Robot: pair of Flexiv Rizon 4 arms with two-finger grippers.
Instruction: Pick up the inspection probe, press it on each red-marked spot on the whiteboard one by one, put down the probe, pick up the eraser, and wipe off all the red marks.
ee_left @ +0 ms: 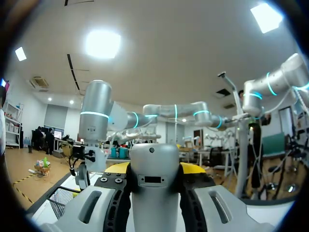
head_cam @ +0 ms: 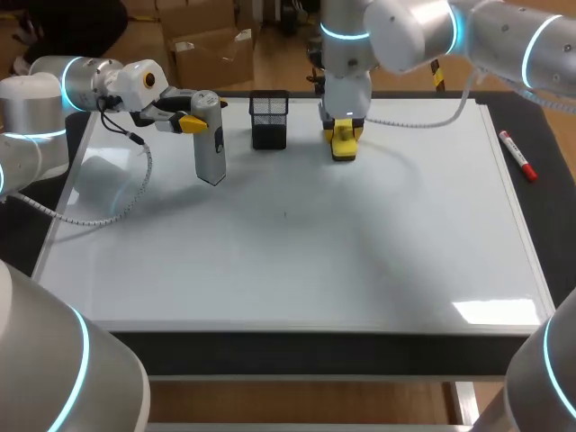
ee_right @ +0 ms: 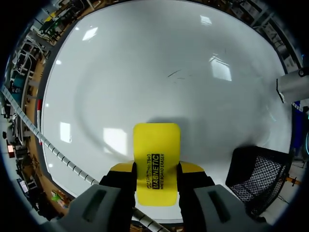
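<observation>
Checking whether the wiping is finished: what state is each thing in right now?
Probe: clamped in the left jaws, tip pointing down.
Eraser: clamped in the right jaws, near the board's far edge.
Whiteboard: no red marks visible; a faint dark streak near the middle.
Mesh basket: upright on the board.
Marker: lying flat off the board, on the right arm's side.

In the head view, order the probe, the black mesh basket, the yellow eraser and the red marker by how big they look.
1. probe and mesh basket: too alike to rank, and the probe is held up, so nearer the camera.
2. yellow eraser, only partly showing.
3. red marker.
</observation>
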